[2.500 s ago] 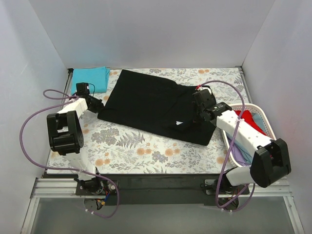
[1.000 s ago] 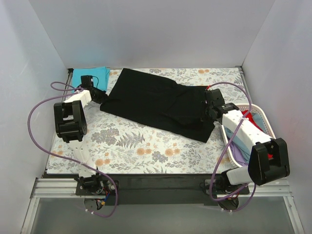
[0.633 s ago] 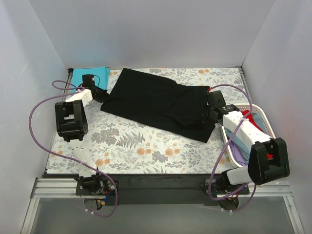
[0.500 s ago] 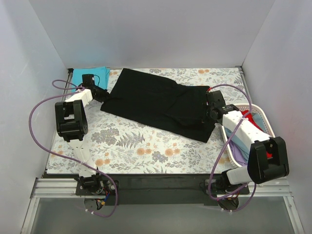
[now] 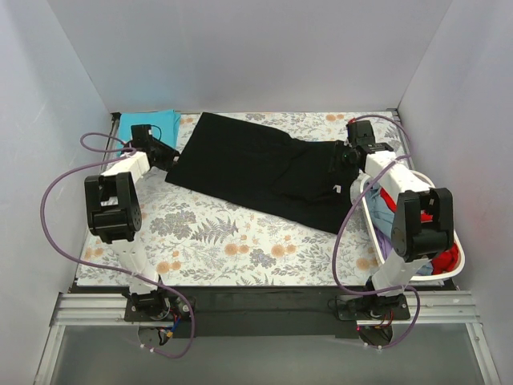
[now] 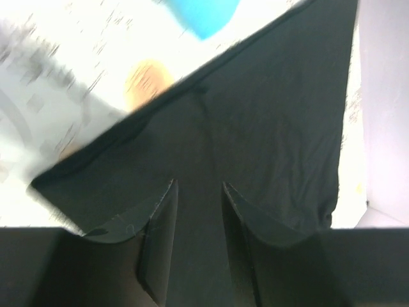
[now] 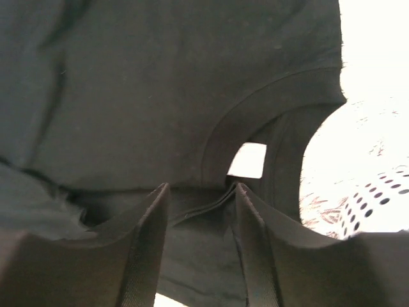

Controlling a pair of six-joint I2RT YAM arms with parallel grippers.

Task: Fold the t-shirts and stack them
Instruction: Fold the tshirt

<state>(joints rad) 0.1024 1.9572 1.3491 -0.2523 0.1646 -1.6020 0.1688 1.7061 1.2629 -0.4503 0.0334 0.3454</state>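
Plain pale walls (image 5: 240, 56) on three sides, floral-patterned covering (image 5: 240, 249) over the bench, metal rail (image 5: 256, 309) at near edge

A large shirt (image 5: 256, 168) lies spread across the middle of the table cover (image 5: 216, 241), running from the far left toward the near right. Behind its left end, in the far left corner, sits a folded shirt (image 5: 152, 126). The left gripper (image 5: 170, 157) is at the large shirt's left edge, its fingers (image 6: 156, 220) over the cloth with nothing between them. The right gripper (image 5: 343, 158) is at the shirt's right end, by the neck opening (image 7: 268, 150). Just right of the shirt, along the table's right side, stands a basket (image 5: 417, 273) with more shirts (image 5: 383, 207) heaped inside; the right arm reaches over its far end
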